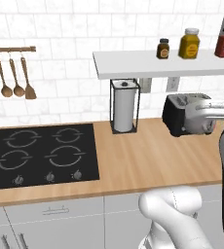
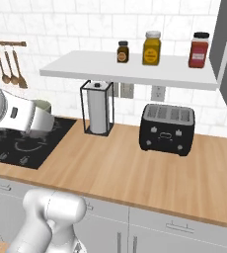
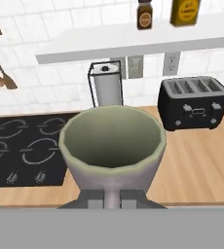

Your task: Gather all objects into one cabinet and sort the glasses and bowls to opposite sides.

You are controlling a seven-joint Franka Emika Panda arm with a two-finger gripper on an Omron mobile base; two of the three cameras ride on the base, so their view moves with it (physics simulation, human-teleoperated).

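While the arm reaches out over the wooden worktop [image 3: 201, 160], its fingers [image 3: 111, 197] are clamped tight on the handle of a grey mug [image 3: 112, 146], which sits directly above them in the hand view, mouth open toward the camera. In the right base view the mug [image 2: 42, 106] peeks out just past the hand, above the black hob [image 2: 21, 143]. Beyond the fingers stand a paper-towel holder [image 3: 105, 85] and a black toaster [image 3: 194, 103]. Higher still, a white shelf [image 3: 133, 41] carries three jars [image 2: 152, 48].
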